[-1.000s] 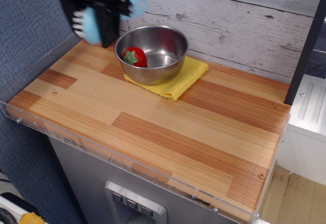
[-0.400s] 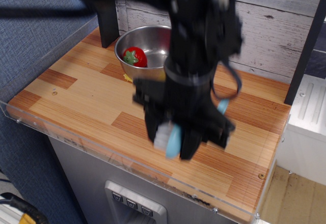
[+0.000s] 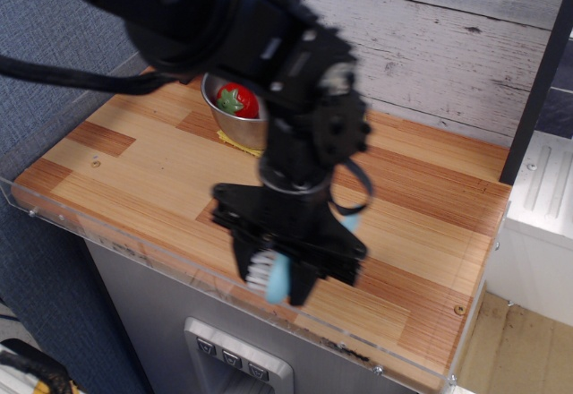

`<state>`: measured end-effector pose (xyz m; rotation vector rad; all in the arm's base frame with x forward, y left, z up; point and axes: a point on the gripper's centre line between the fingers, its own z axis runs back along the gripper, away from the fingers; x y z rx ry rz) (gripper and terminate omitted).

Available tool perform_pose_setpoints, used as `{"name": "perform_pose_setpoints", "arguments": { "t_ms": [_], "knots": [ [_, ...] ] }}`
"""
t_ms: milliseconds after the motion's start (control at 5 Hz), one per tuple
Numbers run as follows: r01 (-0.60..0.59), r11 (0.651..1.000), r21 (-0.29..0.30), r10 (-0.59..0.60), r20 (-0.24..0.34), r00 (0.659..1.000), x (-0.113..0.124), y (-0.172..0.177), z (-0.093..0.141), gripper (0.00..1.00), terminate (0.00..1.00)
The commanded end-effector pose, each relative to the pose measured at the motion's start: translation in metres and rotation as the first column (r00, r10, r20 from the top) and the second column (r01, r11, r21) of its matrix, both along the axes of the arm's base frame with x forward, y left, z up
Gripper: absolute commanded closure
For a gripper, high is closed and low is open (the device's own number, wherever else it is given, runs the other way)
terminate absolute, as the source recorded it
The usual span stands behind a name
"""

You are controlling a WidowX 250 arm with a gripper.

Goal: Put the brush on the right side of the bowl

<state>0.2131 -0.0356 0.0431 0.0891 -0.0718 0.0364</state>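
My black gripper [image 3: 288,264] is shut on the light-blue brush [image 3: 277,277], holding it low over the front middle of the wooden table. The white bristles [image 3: 258,269] point to the left, and the handle's loop end [image 3: 351,222] sticks out behind the fingers on the right. The steel bowl [image 3: 235,115] stands at the back of the table, mostly hidden by my arm. A red strawberry [image 3: 236,100] lies in the bowl. The brush is to the front right of the bowl, well apart from it.
A yellow cloth [image 3: 238,142] lies under the bowl, only its edge showing. A clear plastic rim [image 3: 134,242] runs along the table's front and left edges. A grey plank wall [image 3: 430,45] stands behind. A dark post [image 3: 537,81] rises at the right.
The arm carried the brush from the back left, beside the bowl, across to the front middle of the table, then moved slightly lower and left. The grip on the brush stayed shut.
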Motion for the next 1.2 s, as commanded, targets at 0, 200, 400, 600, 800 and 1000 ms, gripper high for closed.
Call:
{"name": "perform_pose_setpoints", "arguments": {
  "t_ms": [0, 200, 400, 600, 800, 1000],
  "knots": [
    [0.043, 0.999, 0.033, -0.047, 0.149, 0.988, 0.039, 0.032, -0.005, 1.00, 0.00],
    [0.119, 0.993, 0.027, -0.122, 0.168, 0.978, 0.059, 0.018, -0.021, 1.00, 0.00],
    [0.172, 0.985, -0.006, -0.168, 0.166, 0.972, 0.069, 0.004, -0.032, 1.00, 0.00],
    [0.242, 0.969, -0.046, -0.234, 0.131, 0.963, 0.066, -0.010, -0.040, 1.00, 0.00],
    [0.235, 0.970, -0.068, -0.227, 0.110, 0.968, 0.060, -0.014, -0.040, 1.00, 0.00],
    [0.215, 0.973, -0.083, -0.206, 0.099, 0.973, 0.057, -0.011, -0.028, 0.00, 0.00]
  ]
}}
